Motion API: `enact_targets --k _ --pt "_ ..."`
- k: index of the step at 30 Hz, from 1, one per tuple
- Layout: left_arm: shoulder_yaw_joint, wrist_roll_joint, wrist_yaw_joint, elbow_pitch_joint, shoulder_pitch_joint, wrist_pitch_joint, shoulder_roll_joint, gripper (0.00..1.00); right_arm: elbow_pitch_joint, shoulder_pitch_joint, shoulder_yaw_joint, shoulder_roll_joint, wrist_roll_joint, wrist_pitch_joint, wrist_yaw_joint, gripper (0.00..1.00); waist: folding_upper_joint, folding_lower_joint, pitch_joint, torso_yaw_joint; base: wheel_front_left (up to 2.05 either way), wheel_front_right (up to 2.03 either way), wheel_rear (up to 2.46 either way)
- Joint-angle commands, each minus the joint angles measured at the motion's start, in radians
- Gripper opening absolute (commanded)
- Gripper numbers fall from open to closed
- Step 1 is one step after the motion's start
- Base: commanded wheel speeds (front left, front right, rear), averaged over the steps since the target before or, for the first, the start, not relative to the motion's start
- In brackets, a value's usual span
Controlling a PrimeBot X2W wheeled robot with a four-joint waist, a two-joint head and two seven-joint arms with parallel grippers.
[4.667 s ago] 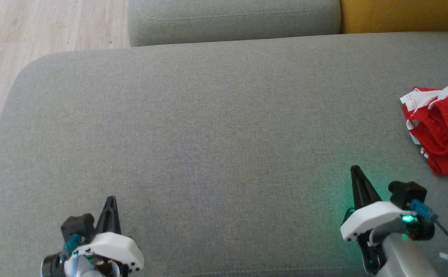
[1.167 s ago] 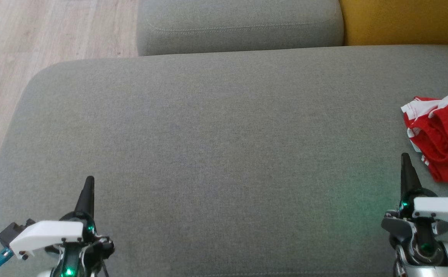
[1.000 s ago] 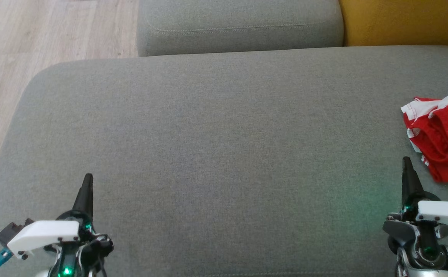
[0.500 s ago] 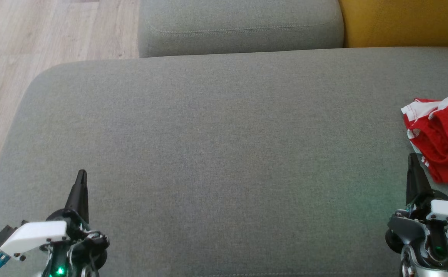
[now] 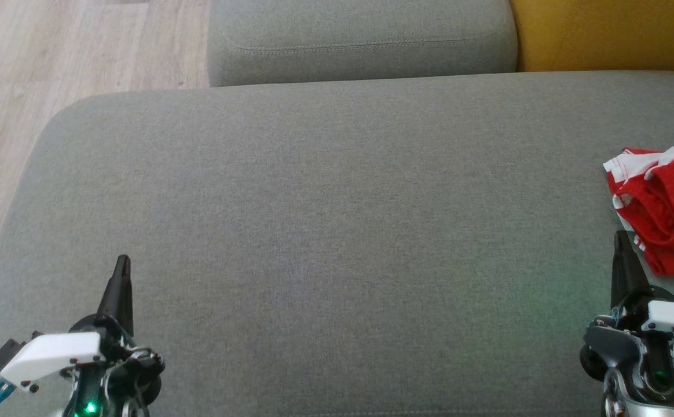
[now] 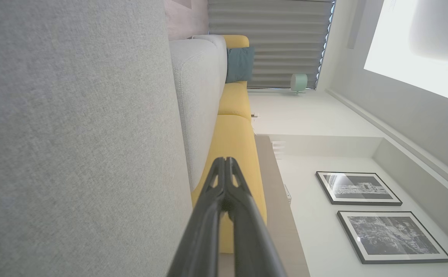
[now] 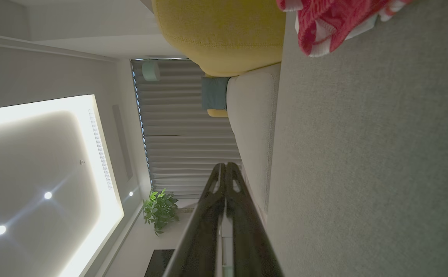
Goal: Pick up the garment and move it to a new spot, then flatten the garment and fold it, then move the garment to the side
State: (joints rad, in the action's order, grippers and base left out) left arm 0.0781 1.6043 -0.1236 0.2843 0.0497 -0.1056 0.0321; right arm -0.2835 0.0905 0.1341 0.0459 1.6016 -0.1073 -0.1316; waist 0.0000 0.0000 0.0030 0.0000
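Both jaws pressed fully together, holding nothing: left gripper near left, right gripper near right, over the grey seat cushion. The garment lies crumpled far right, just beyond the right fingertips, untouched.

The garment, partly beyond the head view's right edge and the right wrist view's top edge.

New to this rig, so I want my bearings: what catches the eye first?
The bright red garment lies bunched on the wide grey cushion at the head view's right edge, close to the shut right gripper. The shut left gripper sits at the lower left, and a yellow cushion shows at the top right.
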Motion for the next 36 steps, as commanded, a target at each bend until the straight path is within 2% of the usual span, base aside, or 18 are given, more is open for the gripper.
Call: enact_targets --k 1,36 --pt "0.035 0.005 -0.007 -0.039 0.058 -0.007 0.018 0.00 0.039 0.017 -0.020 0.004 0.007 -0.006 0.001 0.00 0.0000 0.0000 0.000 0.000 0.00 0.00 0.00" --pt "0.035 0.005 -0.007 -0.039 0.058 -0.007 0.018 0.00 0.039 0.017 -0.020 0.004 0.007 -0.006 0.001 0.00 0.0000 0.0000 0.000 0.000 0.00 0.00 0.00"
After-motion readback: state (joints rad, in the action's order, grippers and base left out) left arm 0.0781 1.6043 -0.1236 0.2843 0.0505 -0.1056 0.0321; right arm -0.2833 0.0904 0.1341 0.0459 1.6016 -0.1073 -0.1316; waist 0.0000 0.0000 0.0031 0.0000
